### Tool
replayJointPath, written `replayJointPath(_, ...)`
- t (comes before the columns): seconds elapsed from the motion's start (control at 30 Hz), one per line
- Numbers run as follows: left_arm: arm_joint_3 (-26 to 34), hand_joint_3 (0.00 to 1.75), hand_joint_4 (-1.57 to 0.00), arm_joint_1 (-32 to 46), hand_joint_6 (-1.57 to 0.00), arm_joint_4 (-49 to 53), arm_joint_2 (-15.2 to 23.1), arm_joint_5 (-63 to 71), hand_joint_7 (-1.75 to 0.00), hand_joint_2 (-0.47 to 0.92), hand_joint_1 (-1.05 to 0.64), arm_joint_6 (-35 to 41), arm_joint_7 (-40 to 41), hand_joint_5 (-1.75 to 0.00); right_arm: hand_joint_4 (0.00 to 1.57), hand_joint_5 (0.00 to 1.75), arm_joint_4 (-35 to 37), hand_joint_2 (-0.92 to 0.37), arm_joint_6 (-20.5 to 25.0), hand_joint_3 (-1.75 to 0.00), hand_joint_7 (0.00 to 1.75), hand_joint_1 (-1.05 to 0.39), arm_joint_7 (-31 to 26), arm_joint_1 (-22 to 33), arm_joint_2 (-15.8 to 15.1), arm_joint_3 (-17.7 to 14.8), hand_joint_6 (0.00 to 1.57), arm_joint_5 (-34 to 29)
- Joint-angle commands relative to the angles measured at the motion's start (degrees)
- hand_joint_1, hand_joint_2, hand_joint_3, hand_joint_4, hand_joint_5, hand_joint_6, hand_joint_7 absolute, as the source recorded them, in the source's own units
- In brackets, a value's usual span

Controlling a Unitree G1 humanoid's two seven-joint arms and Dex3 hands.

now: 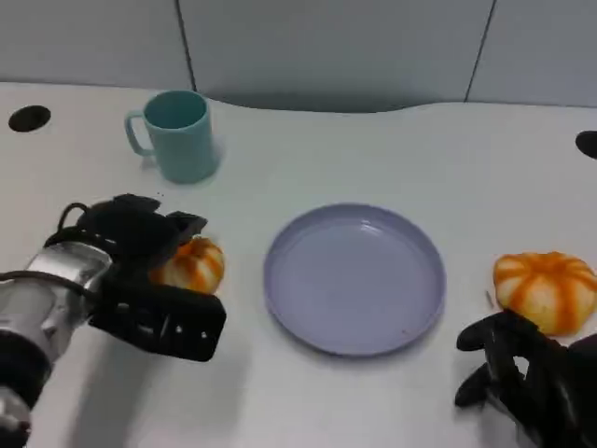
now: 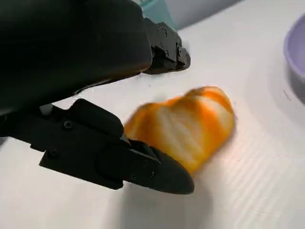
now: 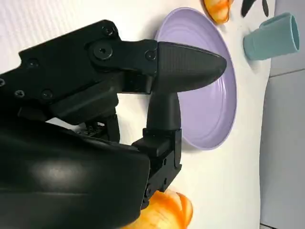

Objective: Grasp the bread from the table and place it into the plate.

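Fingers (image 2: 143, 167) of your left hand (image 1: 149, 271) bracket the orange-striped bread roll (image 1: 191, 265) left of the round lavender plate (image 1: 354, 278), not yet closed; squeeze evenly before lifting.

I see a smooth, matt lilac plate (image 1: 354, 280), a matt teal plastic-looking cup (image 1: 177, 135) upper left, and glossy orange-glazed bread (image 1: 191, 266).
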Motion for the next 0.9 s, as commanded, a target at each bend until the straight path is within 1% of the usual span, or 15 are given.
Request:
replayJointPath(0.03, -1.83, 0.06, -0.03, -2.78, -0.09, 3.43, 0.28, -1.89, 0.0, 0.92, -0.87, -0.23, 2.55, -0.02, 0.49, 1.75, -0.58, -0.92, 0.1, -0.6, 1.64, -0.31, -0.02, 0.49, -0.56, -0.29, 0.38, 0.36)
replayJointPath(0.13, -2.96, 0.06, -0.04, -3.9, -0.09, 5.93, -0.53, -3.01, 0.0, 0.92, -0.87, 0.02, 2.54, -0.02, 0.49, 1.75, -0.81, -0.92, 0.12, -0.6, 1.64, -0.31, -0.24, 0.63, -0.64, -0.12, 0.38, -0.03)
replayJointPath(0.23, -4.04, 0.04, -0.07, -6.5, -0.13, 15.63, -6.33, -4.14, -0.02, 0.91, -0.86, 2.5, 2.95, -0.04, 0.49, 1.75, -1.45, -0.92, -0.38, -0.63, 1.64, -0.3, 0.5, 1.39, -0.98, -0.34, 0.38, 0.41)
replayJointPath(0.37, -4.99, 0.02, -0.1, -7.83, -0.16, 20.63, -8.73, -5.66, -0.02, 0.91, -0.81, 3.77, 4.75, -0.05, 0.48, 1.75, -1.87, -0.92, -0.12, -0.63, 1.64, -0.3, 0.46, 1.67, -1.0, -0.44, 0.37, 0.25)
replayJointPath(0.4, -4.9, 0.01, -0.19, -7.89, -0.24, 21.29, -9.04, -6.21, -0.05, 0.87, -0.72, 4.05, 5.11, -0.09, 0.48, 1.75, -1.98, -0.92, 0.04, -0.62, 1.64, -0.31, 0.42, 1.68, -0.93, -0.51, 0.37, 0.35)
replayJointPath(0.47, -4.83, 0.0, -0.26, -8.02, -0.33, 22.4, -9.67, -7.28, -0.07, 0.84, -0.63, 5.19, 5.14, -0.13, 0.5, 1.75, -1.91, -0.92, -0.18, -0.62, 1.65, -0.31, 0.42, 1.71, -0.96, -0.53, 0.37, 0.27)
replayJointPath(0.57, -5.34, 0.0, -0.29, -8.22, -0.37, 22.91, -9.88, -8.04, -0.07, 0.83, -0.59, 5.63, 5.18, -0.14, 0.51, 1.75, -1.84, -0.92, -0.34, -0.61, 1.65, -0.31, 0.44, 1.72, -1.0, -0.52, 0.37, 0.18)
replayJointPath(0.6, -4.93, 0.0, -0.32, -7.96, -0.42, 23.06, -9.83, -8.91, -0.08, 0.82, -0.58, 5.34, 5.2, -0.15, 0.51, 1.75, -2.15, -0.92, -0.15, -0.61, 1.65, -0.31, 0.1, 1.9, -0.75, -0.53, 0.37, 0.15)
replayJointPath(0.63, -4.77, 0.0, -0.35, -7.61, -0.51, 23.11, -9.71, -9.48, -0.13, 0.81, -0.55, 4.86, 6.16, -0.25, 0.51, 1.75, -2.31, -0.92, 0.04, -0.6, 1.65, -0.32, 0.04, 1.99, -0.55, -0.62, 0.37, 0.41)
replayJointPath(0.67, -4.73, 0.0, -0.29, -7.36, -0.51, 23.15, -9.62, -9.91, -0.44, 0.8, -0.52, 4.51, 6.9, -0.7, 0.51, 1.75, -2.42, -0.92, 0.17, -0.6, 1.65, -0.32, 0.02, 2.05, -0.42, -0.69, 0.37, 0.61)
replayJointPath(0.7, -4.79, 0.0, -0.2, -7.23, -0.41, 23.19, -9.56, -10.18, -0.83, 0.8, -0.5, 4.27, 7.43, -1.09, 0.51, 1.75, -2.48, -0.92, 0.25, -0.6, 1.65, -0.32, 0.02, 2.08, -0.36, -0.73, 0.37, 0.75)
replayJointPath(0.73, -4.71, 0.0, -0.17, -6.8, -0.36, 23.07, -9.35, -10.5, -0.99, 0.8, -0.49, 3.34, 9.92, -1.22, 0.51, 1.75, -2.52, -0.92, 0.42, -0.6, 1.65, -0.32, 0.04, 2.08, -0.43, -0.73, 0.37, 0.76)
replayJointPath(0.77, -4.78, 0.0, -0.28, -6.43, -0.36, 22.99, -9.18, -10.67, -1.34, 0.8, -0.39, 2.55, 12.37, -1.48, 0.51, 1.75, -2.55, -0.92, 0.48, -0.6, 1.65, -0.32, 0.04, 2.09, -0.49, -0.71, 0.37, 0.75)
replayJointPath(0.8, -4.89, 0.0, -0.42, -6.2, -0.39, 22.99, -9.06, -10.81, -1.58, 0.8, -0.28, 1.98, 14.17, -1.64, 0.51, 1.75, -2.57, -0.92, 0.51, -0.6, 1.65, -0.32, 0.04, 2.1, -0.52, -0.71, 0.37, 0.75)
replayJointPath(0.9, -5.54, 0.04, -0.75, -5.35, -0.52, 22.95, -8.56, -10.48, -1.73, 0.88, -0.16, -0.42, 21.55, -1.73, 0.49, 1.75, -2.77, -0.92, 0.79, -0.61, 1.65, -0.32, -0.02, 2.04, -0.67, -0.61, 0.36, 0.56)
